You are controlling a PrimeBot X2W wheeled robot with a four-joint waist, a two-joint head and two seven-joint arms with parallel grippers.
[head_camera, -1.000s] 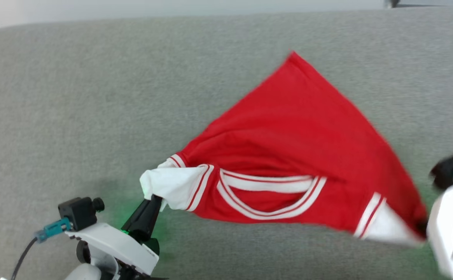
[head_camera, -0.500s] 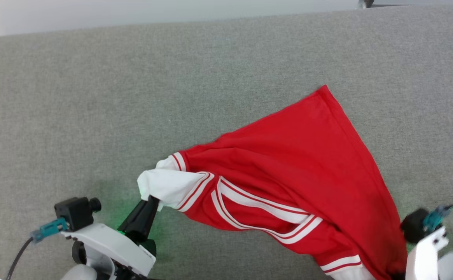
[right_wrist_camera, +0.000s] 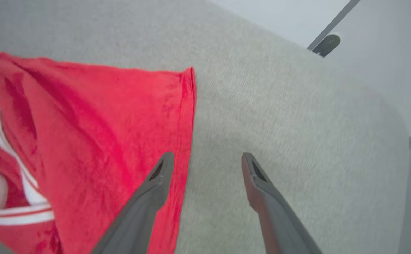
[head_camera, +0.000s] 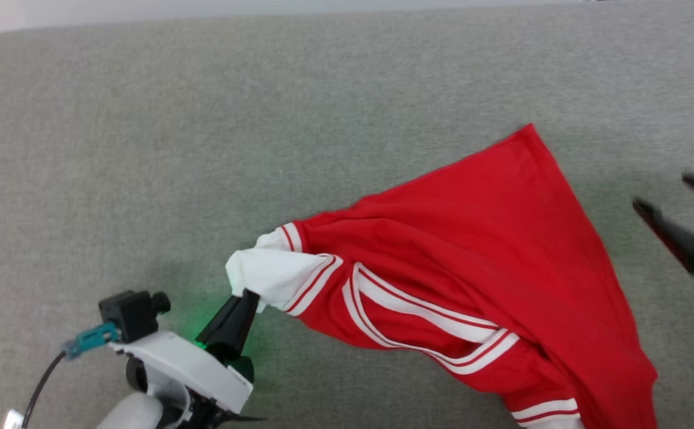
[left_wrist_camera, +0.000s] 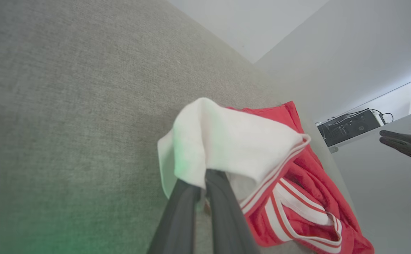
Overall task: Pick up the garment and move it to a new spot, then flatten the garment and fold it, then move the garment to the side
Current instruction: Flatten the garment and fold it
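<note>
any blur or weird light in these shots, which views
Head view: green glow on the grey surface beside the left gripper, and the right gripper is slightly smeared at the frame edge. Left wrist view: sharp, with a green tint on the white sleeve of the garment. Right wrist view: motion blur over cloth and surface.

White-shelled left wrist [head_camera: 186, 369], black camera block [head_camera: 132, 311], teal connector [head_camera: 90, 341], dark cable [head_camera: 40, 387], tapered dark pincer [head_camera: 249, 295].
</note>
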